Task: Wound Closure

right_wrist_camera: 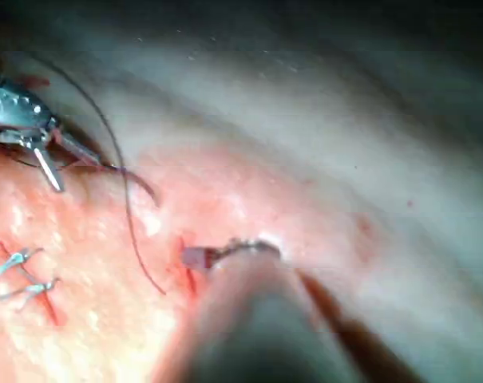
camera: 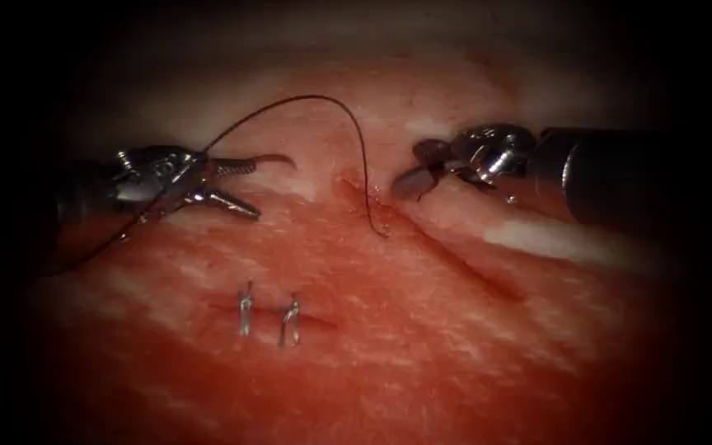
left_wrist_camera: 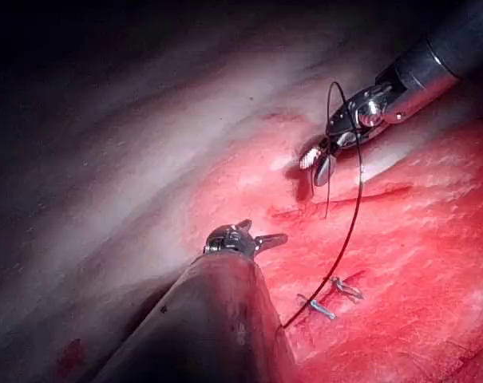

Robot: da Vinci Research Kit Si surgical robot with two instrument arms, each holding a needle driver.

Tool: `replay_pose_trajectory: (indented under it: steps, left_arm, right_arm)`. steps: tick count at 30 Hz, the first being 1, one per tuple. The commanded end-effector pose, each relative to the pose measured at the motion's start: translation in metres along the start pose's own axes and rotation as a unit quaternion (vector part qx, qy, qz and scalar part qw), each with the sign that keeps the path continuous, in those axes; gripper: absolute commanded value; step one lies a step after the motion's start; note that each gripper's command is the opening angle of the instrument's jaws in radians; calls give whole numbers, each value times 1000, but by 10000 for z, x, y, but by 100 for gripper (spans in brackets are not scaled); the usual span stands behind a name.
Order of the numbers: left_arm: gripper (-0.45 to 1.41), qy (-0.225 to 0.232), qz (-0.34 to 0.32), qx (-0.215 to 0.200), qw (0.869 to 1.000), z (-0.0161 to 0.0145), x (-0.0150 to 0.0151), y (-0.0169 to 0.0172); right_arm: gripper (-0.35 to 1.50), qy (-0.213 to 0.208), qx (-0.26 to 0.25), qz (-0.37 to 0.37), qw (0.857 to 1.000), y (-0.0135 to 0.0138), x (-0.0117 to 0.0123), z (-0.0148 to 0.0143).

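My left tool [camera: 255, 189] hovers left of the cut [camera: 455, 255] with its jaws spread apart. A dark curved needle [camera: 278, 158] juts from the tip of its upper jaw, clear of the tissue [camera: 422, 354]; the jaws do not close on it. Black thread [camera: 315, 97] arcs up from the left tool and drops into the tissue at the left edge of the cut's upper end. Another length trails down-left past the tool. My right tool [camera: 412, 171] sits just right of the cut's upper end, jaws parted, holding nothing. The right wrist view has the needle [right_wrist_camera: 141, 185] beside the left tool [right_wrist_camera: 77, 174].
Two tied stitches [camera: 245, 309] [camera: 290, 321] stand across a short closed cut on the left part of the tissue. A pale fatty band [camera: 554, 239] lies under the right tool's shaft. Red fluid wets the tissue around the cut.
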Motion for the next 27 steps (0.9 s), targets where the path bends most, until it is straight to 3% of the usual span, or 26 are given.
replay_pose_trajectory:
  steps: [1, 6, 9, 11, 12, 14, 17, 22, 27]
  left_arm:
    - [31, 6, 0, -2, 1000, 5, 0, 0]
    - [32, 28, 0, -7, 1000, -21, 19, 11]
    - [34, 44, 1, -11, 999, -44, 31, 17]
    - [36, 63, -4, -5, 998, -74, 43, 22]
    - [36, 63, -4, -5, 998, -74, 43, 22]
    - [37, 82, -14, -5, 996, -105, 55, 29]
    - [39, 93, -20, -4, 995, -121, 62, 36]
    - [47, 110, -29, -27, 993, -154, 79, 61]
    - [52, 133, -40, -68, 988, -171, 95, 87]
  right_arm:
    - [140, 13, 0, 6, 1000, 0, 0, 7]
    - [146, 62, -2, 4, 998, 1, -8, -3]
    - [146, 69, 3, 0, 998, 7, -14, -14]
    - [148, 71, 11, -32, 997, 17, -24, -34]
    - [148, 71, 11, -32, 997, 17, -24, -34]
    - [148, 105, 16, -57, 993, 24, -36, -58]
    - [148, 124, 20, -59, 990, 26, -44, -72]
    - [143, 133, 30, -64, 989, 18, -55, -88]
    - [141, 136, 31, -64, 988, 5, -56, -88]
